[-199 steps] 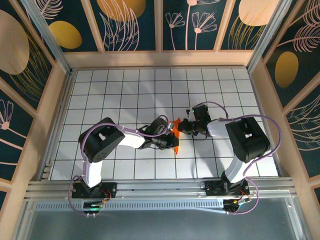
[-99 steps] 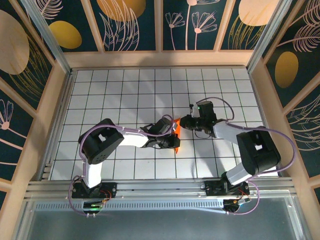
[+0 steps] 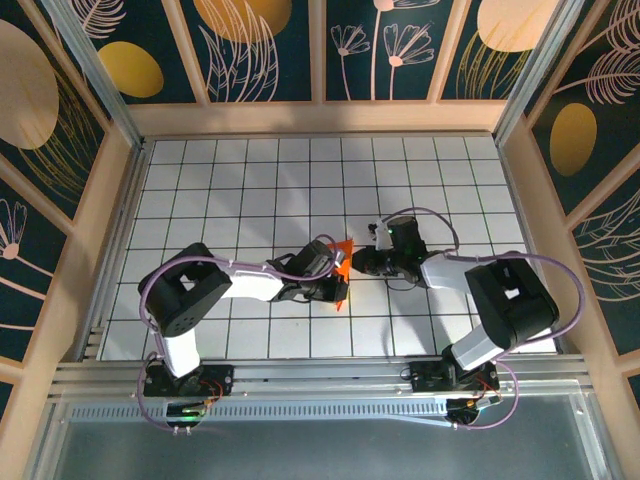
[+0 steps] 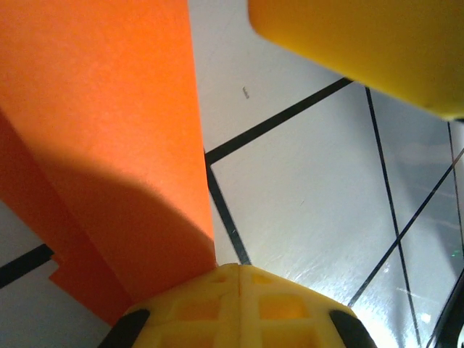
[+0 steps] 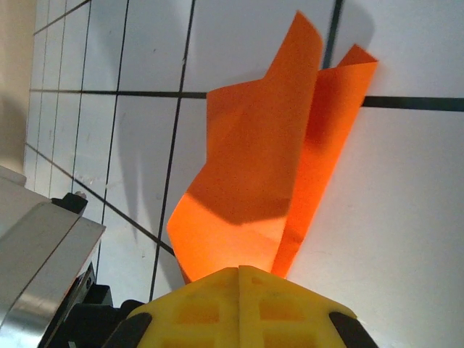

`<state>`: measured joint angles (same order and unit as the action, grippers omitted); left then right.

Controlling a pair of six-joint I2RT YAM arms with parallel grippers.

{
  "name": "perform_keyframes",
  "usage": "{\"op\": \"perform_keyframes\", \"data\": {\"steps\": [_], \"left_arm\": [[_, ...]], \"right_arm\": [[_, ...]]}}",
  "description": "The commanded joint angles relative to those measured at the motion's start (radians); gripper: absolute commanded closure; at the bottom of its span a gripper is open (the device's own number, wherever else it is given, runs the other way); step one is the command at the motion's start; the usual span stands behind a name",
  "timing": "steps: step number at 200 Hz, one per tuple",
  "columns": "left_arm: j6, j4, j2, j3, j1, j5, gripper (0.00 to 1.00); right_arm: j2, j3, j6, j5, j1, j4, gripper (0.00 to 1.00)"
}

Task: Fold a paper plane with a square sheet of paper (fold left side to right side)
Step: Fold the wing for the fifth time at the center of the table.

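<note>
Two grippers, both with jaws together, meet at one part-folded orange paper sheet (image 3: pixel 341 263) near the middle of the gridded table (image 3: pixel 220 180); seen from overhead, stands creased and half raised in the narrow gap between the two wrists, long axis running away from the arm bases with a slight tilt.

Right gripper (image 5: pixel 239 272): fingers pressed together and empty, held above the table beside the sheet; ahead of those tips, fans into two uneven flaps, the right flap narrower, both lifted clear of the tiles.

Left gripper (image 4: pixel 239 270): fingers likewise together, with the sheet's straight edge running down into the left side of the tips; cannot tell whether pinched between them or merely pressed against the table; close by at the upper right, a yellow block (image 4: pixel 362 51), probably a finger of the other gripper.

Decisive relation, as a judgement: lies directly ahead of both tools, left arm on its left flank, right arm on its right, the left one nearer; crease line crosswise to the line joining them; for a left-over-right fold, calls for the left side to travel toward the right arm.
</note>
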<state>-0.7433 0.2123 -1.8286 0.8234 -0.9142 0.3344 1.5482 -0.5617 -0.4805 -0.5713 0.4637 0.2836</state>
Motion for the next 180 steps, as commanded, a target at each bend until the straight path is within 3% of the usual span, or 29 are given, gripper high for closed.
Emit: {"op": "perform_keyframes", "data": {"steps": [1, 79, 180], "left_arm": [[0.058, -0.177, -0.024, -0.053, 0.011, -0.054, 1.0], [0.077, -0.206, -0.029, -0.036, 0.013, -0.074, 1.0], [0.084, -0.238, -0.031, -0.024, 0.013, -0.092, 1.0]], "right_arm": [[0.034, -0.006, -0.018, -0.022, 0.022, 0.088, 1.0], [0.156, -0.086, -0.005, 0.01, 0.043, 0.113, 1.0], [0.247, -0.156, 0.054, 0.153, 0.025, -0.034, 1.0]]}}
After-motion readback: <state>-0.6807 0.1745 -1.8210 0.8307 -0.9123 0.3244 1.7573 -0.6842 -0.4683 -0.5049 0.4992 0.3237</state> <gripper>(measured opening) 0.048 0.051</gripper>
